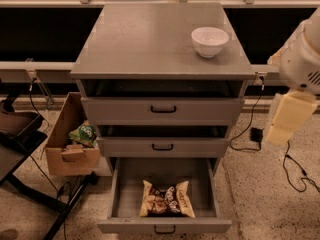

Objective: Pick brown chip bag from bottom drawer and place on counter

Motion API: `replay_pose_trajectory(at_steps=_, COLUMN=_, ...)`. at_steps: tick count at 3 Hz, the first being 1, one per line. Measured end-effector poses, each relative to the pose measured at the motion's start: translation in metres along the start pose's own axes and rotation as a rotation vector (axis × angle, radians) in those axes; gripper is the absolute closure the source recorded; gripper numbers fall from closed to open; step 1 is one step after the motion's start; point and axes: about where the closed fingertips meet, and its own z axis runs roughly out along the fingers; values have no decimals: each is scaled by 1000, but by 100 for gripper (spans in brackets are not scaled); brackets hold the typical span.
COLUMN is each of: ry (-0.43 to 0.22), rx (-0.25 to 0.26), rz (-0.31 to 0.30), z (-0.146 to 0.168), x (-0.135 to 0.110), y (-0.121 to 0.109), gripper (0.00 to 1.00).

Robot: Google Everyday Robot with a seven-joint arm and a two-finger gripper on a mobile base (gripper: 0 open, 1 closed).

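The brown chip bag lies flat in the open bottom drawer, near its front, with its pale yellow ends to the left and right. The counter is the grey top of the cabinet. My gripper hangs at the right edge of the view, beside the cabinet at about the height of the upper drawers. It is well above and to the right of the bag and holds nothing that I can see.
A white bowl stands on the counter's right side. The two upper drawers are pulled out slightly. A cardboard box with a green snack bag sits left of the cabinet. Cables lie on the floor at right.
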Motion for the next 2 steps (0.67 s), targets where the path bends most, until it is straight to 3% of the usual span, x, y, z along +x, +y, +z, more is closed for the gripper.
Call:
replay_pose_trajectory(at_steps=1, ry=49, rx=29, rz=54, z=62, x=-14, y=33, gripper=0)
replay_pose_trajectory(at_steps=2, ry=127, rx=16, rz=72, z=139, x=-7, y=67, gripper=0)
